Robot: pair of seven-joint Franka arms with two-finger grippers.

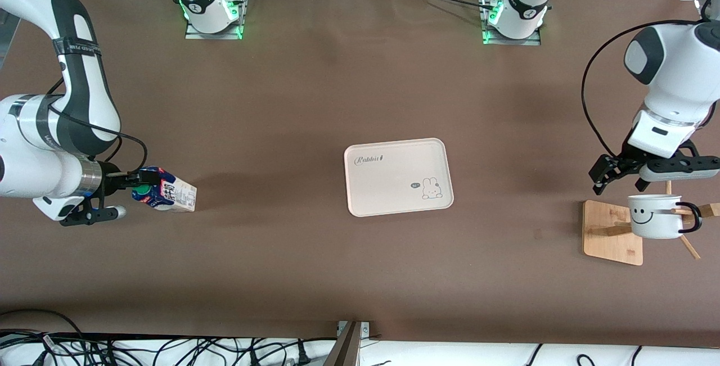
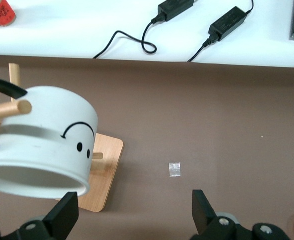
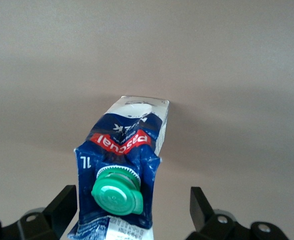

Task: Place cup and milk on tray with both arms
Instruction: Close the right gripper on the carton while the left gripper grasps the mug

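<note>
The milk carton stands upright on the table near the right arm's end, its green cap facing my right gripper. That gripper is open, its jaws either side of the blue top of the carton with a gap on one side. The smiley cup hangs on a peg of the wooden rack at the left arm's end. My left gripper is open and empty over the rack's edge, with the cup just beside one finger. The cream tray sits mid-table.
A small piece of clear tape is stuck on the brown table beside the rack base. Cables and power adapters lie on the white strip along the table's front edge. Both arm bases stand at the table's farthest edge.
</note>
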